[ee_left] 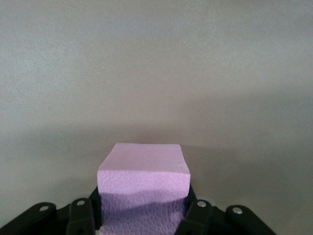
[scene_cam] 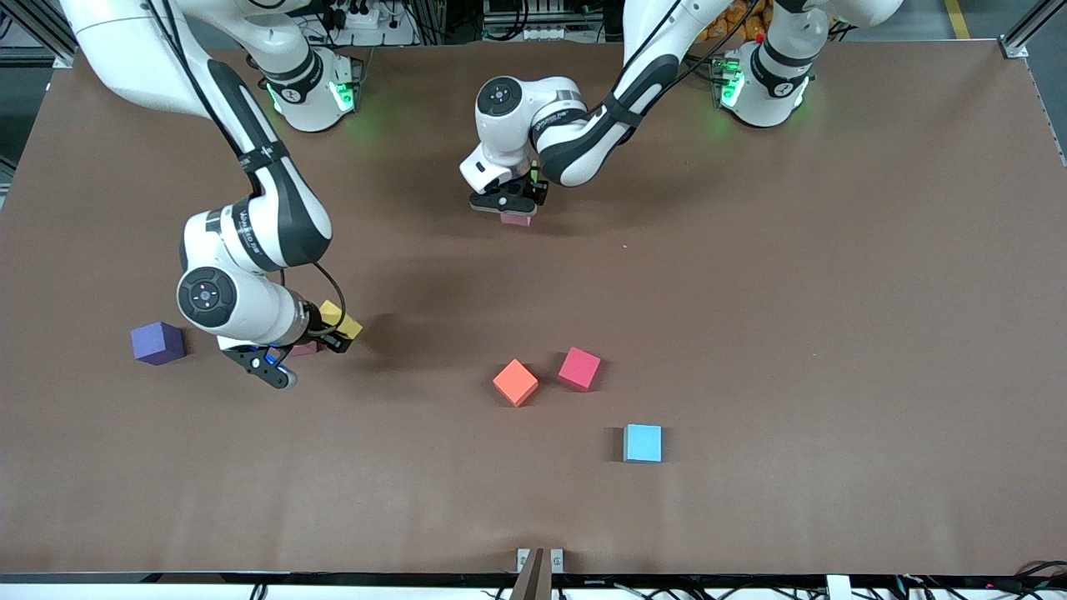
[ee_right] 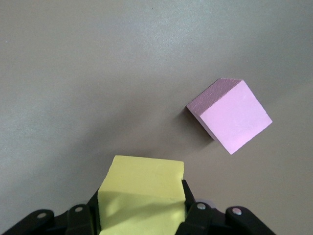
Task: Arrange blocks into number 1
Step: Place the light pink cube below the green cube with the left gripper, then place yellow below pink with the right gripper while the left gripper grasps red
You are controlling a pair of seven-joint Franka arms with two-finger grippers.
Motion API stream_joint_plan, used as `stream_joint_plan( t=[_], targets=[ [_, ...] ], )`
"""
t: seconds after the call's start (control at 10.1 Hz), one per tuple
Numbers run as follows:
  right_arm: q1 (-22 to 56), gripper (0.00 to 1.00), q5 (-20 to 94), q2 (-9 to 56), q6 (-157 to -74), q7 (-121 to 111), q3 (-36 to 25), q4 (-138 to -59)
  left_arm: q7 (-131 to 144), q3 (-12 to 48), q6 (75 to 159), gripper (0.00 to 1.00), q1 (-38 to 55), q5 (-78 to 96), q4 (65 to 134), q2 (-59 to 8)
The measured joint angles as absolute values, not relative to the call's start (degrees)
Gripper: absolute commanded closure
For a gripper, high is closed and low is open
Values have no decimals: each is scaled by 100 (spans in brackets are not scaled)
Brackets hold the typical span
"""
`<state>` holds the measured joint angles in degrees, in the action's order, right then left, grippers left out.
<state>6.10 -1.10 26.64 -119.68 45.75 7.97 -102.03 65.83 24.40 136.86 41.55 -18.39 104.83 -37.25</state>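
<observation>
A purple cube is sitting on the brown surface toward the right arm's end. A light blue cube is lying nearer to the front camera, well apart from it. A small metal bracket is sitting at the surface's near edge.

Pink block, yellow block

surface: brown desk | on it: purple cube, orange cube, red cube, light-blue cube, pink cube
</observation>
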Motion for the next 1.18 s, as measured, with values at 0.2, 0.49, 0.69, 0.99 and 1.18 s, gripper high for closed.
stream_joint_plan(
  t=[0.2, 0.49, 0.69, 0.99, 1.18],
  targets=[
    [610, 98, -109, 2671, -11962, 4574, 797, -10203, 6590, 2458, 13686, 1, 4154, -1838, 10492, -3723],
    [610, 98, -109, 2695, -11954, 4574, 797, -10203, 6689, 2464, 13686, 0, 4153, -1821, 10494, -3715],
    [610, 98, -109, 2695, -11929, 4574, 796, -10203, 7101, 2457, 13631, 0, 4135, -1815, 10461, -3613],
    [557, 98, -108, 2696, -11896, 4574, 788, -10199, 7301, 2391, 13010, 0, 3701, -1816, 9983, -3360],
    [535, 98, -108, 2696, -11887, 4574, 787, -10188, 7285, 2319, 12944, 0, 3004, -1835, 9640, -3315]
  ],
)
